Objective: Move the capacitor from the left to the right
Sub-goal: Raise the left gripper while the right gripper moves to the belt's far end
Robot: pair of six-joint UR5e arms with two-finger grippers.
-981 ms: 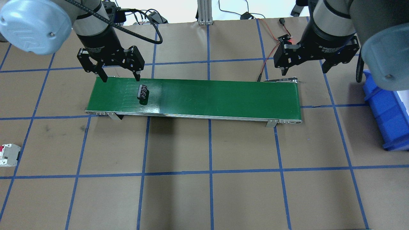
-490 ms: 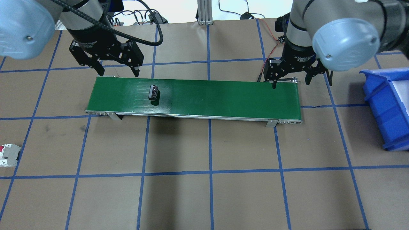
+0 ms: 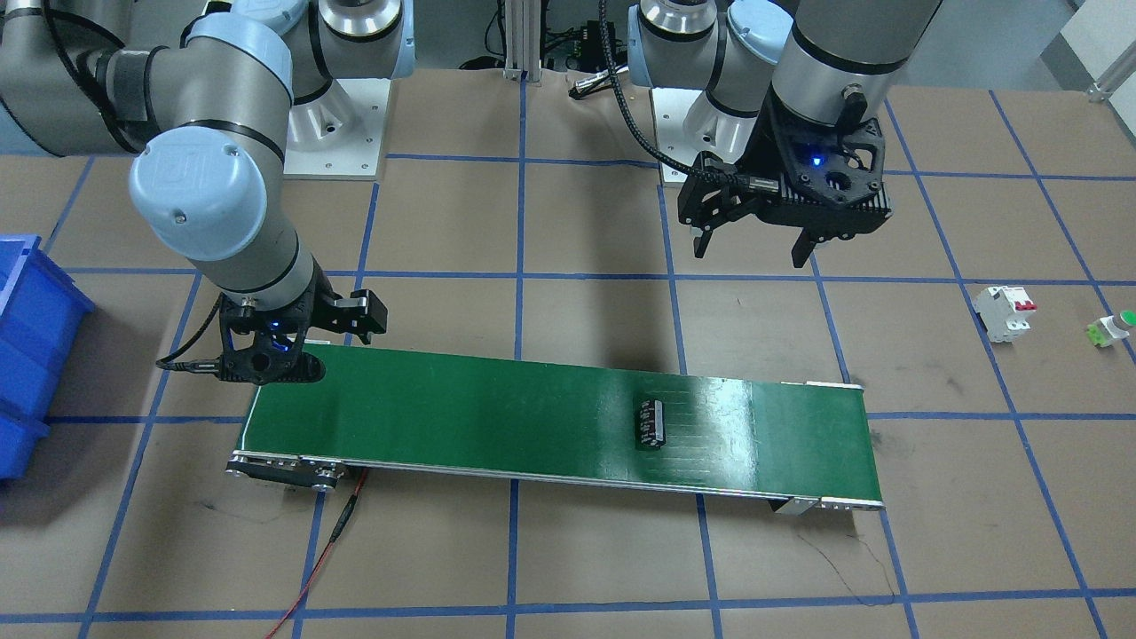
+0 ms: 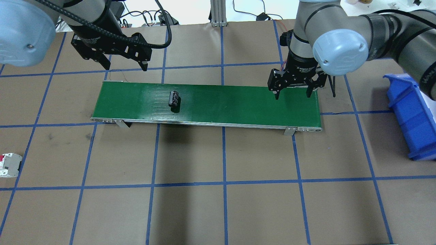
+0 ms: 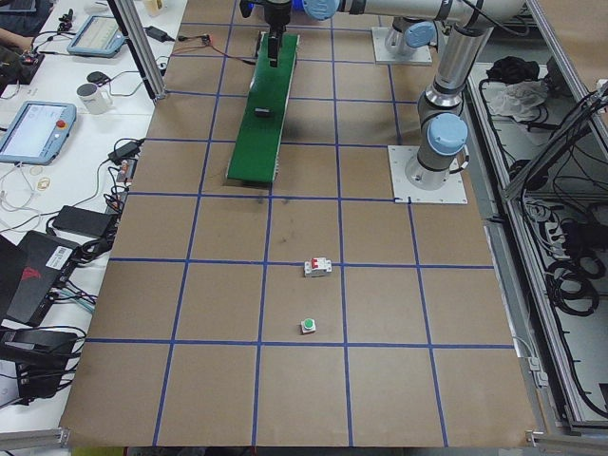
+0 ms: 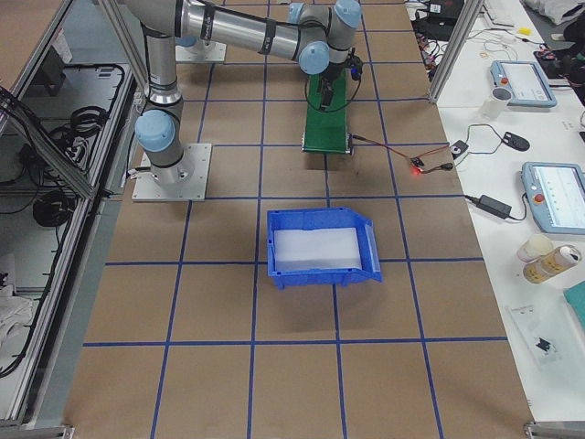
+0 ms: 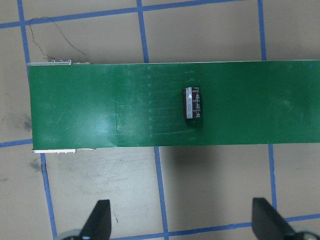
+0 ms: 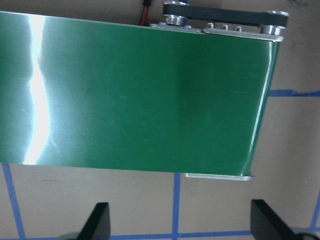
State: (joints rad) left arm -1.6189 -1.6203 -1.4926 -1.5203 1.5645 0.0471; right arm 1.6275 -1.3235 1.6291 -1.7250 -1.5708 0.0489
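While the capacitor [image 4: 175, 99] lies on its side on the green conveyor belt [image 4: 238, 105], in the belt's left half and nearer its middle than its left end, neither arm is touching it. Its long axis runs across the belt, whitish print facing up. The left tool [image 4: 124, 66] is released and empty, held high near the belt's left part with its fingers spread wide. The right tool [image 4: 292, 96] hovers low over the belt's right end, also released and empty; its wrist view shows only bare tabletop between the spread fingers, with the empty green belt above.

Judging from this layout, the drop onto the belt is done and the step in hand is the carry along the belt toward its right end, with the pick-up not yet begun. The next move looks to fall to the right tool: it should stay spread until the capacitor arrives beneath it, then descend and clench on the cylinder's sides rather than its ends. As the part is round, an off-centre pinch could roll it away. A blue bin [image 4: 408, 112] on the tabletop beyond the belt's right end looks the likely drop place
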